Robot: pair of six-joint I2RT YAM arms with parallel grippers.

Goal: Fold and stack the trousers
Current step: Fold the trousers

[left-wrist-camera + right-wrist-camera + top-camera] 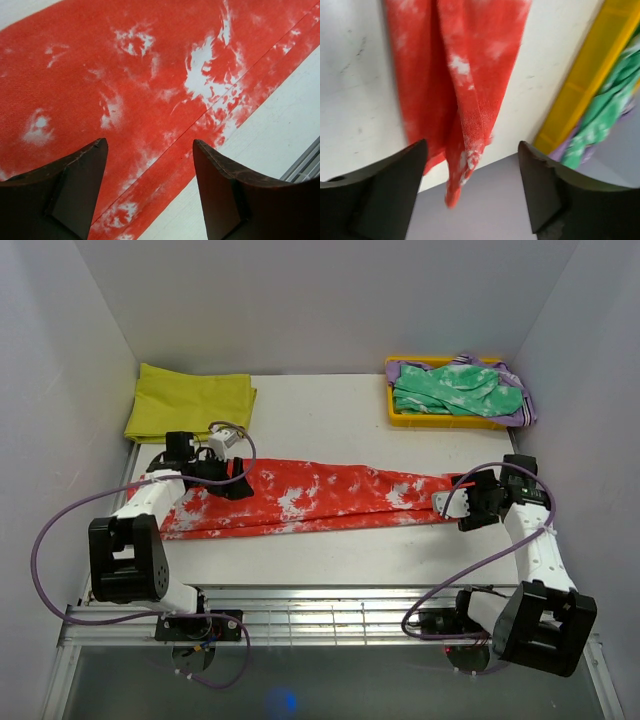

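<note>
The left claw (150,145) fills the foreground of its wrist view, its dark fingers (75,190) spread wide with nothing between them, hovering over the waist end of the trousers (150,75). The right claw (472,150) also stands parted (its view is somewhat blurred), the narrow cuff end lying loose in the gap, gripped by neither finger. The red-orange, white-blotched trousers lie stretched in a long band across the white surface (330,405) from one claw to the other. At the back left lies a folded yellow cloth (190,400); at the back right a yellow bin (397,418) holds a green mottled garment (455,388) over purple cloth (525,408).
</note>
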